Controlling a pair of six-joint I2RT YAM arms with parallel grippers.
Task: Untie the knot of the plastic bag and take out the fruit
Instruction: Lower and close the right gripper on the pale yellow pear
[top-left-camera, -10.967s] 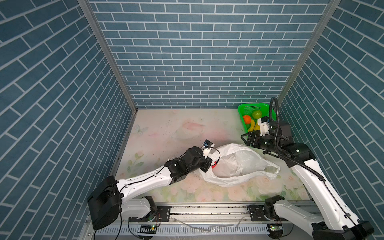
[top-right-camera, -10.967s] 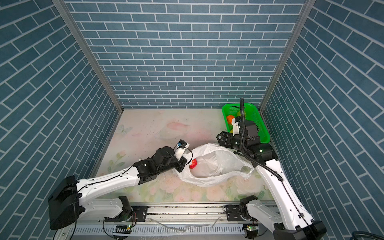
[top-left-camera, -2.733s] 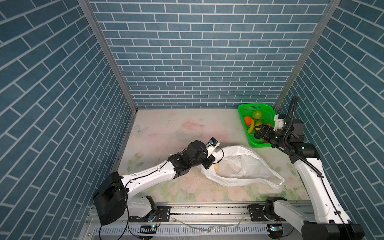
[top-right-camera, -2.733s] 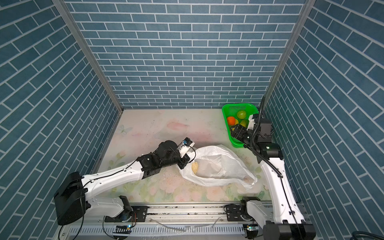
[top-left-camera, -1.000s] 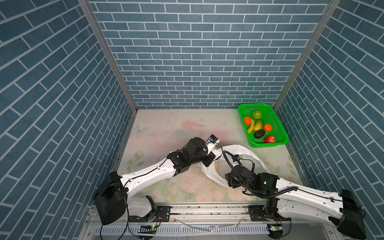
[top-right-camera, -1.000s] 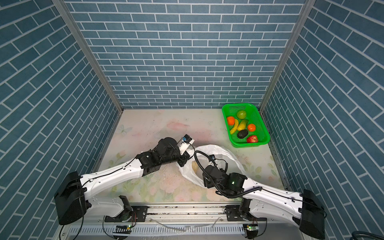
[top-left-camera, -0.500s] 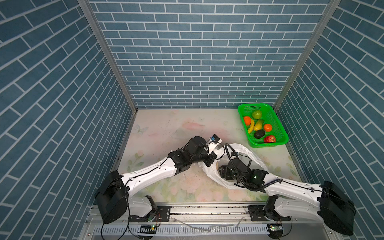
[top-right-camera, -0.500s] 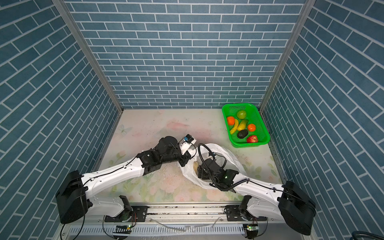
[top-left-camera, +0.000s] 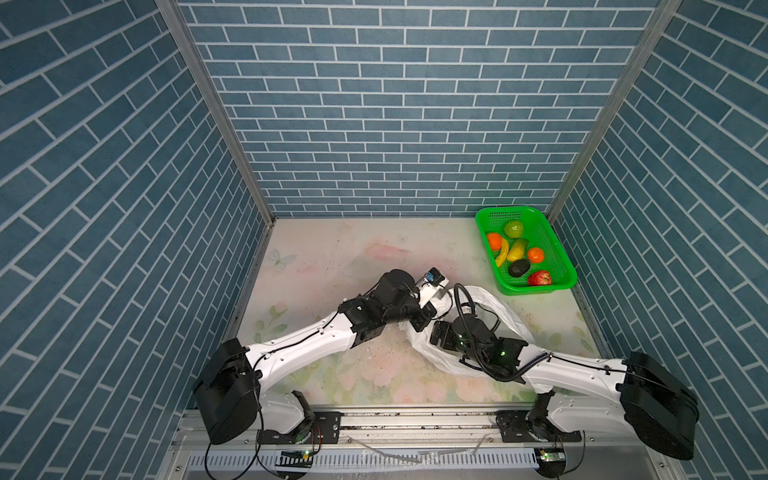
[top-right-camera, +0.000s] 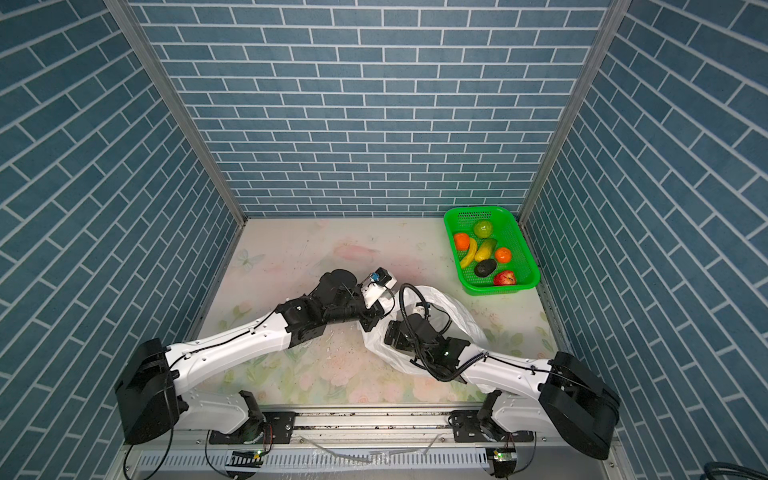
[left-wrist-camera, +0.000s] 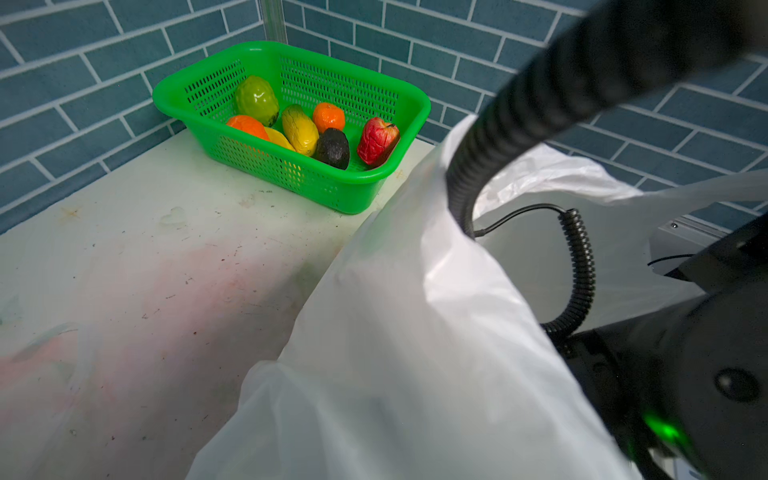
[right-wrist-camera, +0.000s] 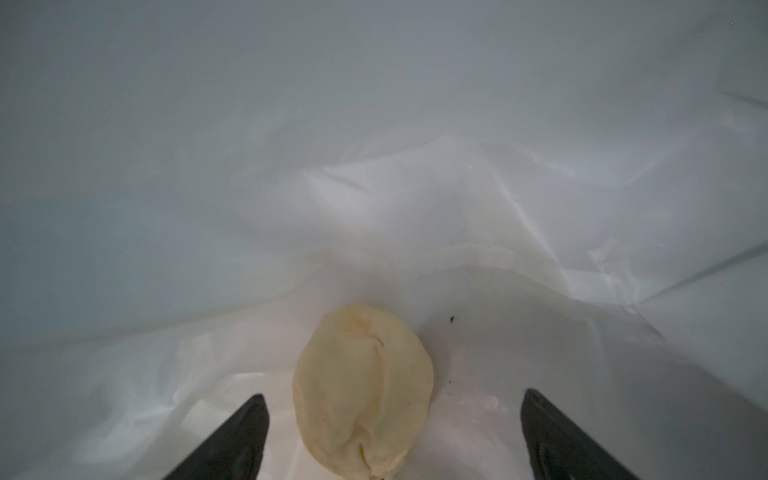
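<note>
- The plastic bag (top-left-camera: 511, 320) lay near the front, right of centre, its mouth open around my right arm. I saw no knot, so I judged the untying done.
- The green basket (top-left-camera: 555, 253) stood in the far right corner, apart from the bag.
- My left gripper (top-left-camera: 419, 323) was closed at the bag's left rim, apparently pinching the plastic to hold the mouth up.
- My right gripper (right-wrist-camera: 392, 397) was inside the bag, spread wide and gripping nothing.
- Seven fruits (top-left-camera: 518, 269) lay in the basket, already out.
- One pale fruit (right-wrist-camera: 361, 390) lay inside the bag between my right fingers, untouched. It was the only one I could see left to take out.
</note>
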